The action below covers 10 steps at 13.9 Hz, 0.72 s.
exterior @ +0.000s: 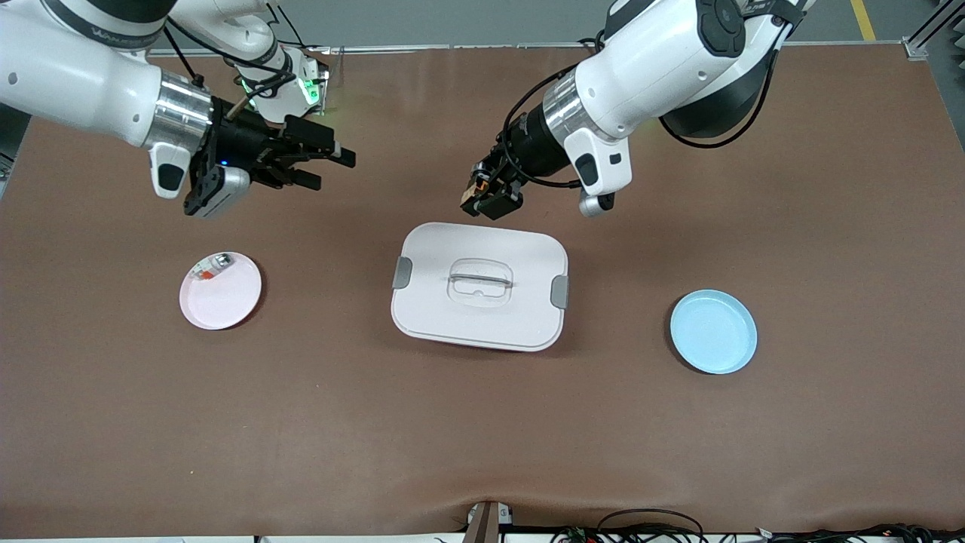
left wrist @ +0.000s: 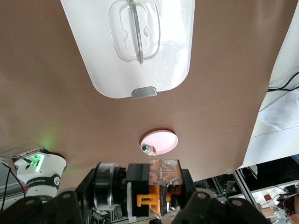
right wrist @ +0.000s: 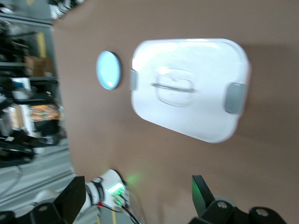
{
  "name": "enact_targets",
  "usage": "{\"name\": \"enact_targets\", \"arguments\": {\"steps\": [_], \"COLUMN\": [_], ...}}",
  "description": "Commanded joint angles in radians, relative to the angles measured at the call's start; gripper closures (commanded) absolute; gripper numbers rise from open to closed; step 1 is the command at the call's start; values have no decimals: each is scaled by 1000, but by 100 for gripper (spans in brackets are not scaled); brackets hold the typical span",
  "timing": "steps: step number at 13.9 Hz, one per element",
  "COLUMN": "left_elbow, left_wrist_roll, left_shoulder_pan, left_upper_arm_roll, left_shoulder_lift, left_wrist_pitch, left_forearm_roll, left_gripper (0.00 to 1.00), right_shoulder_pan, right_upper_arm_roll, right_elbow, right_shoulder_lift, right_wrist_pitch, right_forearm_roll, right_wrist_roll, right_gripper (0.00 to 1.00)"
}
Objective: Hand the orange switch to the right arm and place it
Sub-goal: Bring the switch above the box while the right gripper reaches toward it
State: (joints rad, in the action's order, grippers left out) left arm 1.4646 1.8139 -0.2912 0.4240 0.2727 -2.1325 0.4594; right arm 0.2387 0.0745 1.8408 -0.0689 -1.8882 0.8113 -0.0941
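Front view shows you no legible branding; lettering on the right arm's casing is too small to read. Your left gripper (exterior: 482, 197) hangs over brown matte table (exterior: 482, 422) just above the white rounded-rectangle lidded box (exterior: 479, 286), clamped on the orange switch (exterior: 474, 188), a blocky black-and-orange piece. Your right gripper (exterior: 328, 167) moves with fingers spread, over bare table. A glossy pink plate (exterior: 226, 302) carries what appears to be a small silvery piece (exterior: 213, 266); a blue plate (exterior: 713, 332) lies toward the left arm's end.

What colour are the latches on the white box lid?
Grey latches on the white box lid; clearest in the front view.
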Motion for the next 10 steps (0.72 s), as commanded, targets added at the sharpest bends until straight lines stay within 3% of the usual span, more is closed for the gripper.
{"name": "enact_targets", "arguments": {"steps": [1,4,10], "left_elbow": [-32,-32,-30], "left_wrist_roll": [30,33,30], "left_shoulder_pan": [-9,-22,-23], "left_upper_arm_roll": [1,1,1], "left_shoulder_lift": [23,29,29], "left_wrist_pitch": [-33,-63,-64], "left_forearm_roll": [-15,-13,-15], "left_gripper": [56,55,55], "right_shoulder_pan": [75,158,231], "right_upper_arm_roll": [-9,-9,-9], "right_elbow": [21,21,17], "right_shoulder_lift": [-17,-11,21], "right_wrist_pitch": [-122,-267,-413], "right_forearm_roll": [77,97,146], "right_wrist_roll": [-9,-9,-35], "right_gripper": [0,0,0]}}
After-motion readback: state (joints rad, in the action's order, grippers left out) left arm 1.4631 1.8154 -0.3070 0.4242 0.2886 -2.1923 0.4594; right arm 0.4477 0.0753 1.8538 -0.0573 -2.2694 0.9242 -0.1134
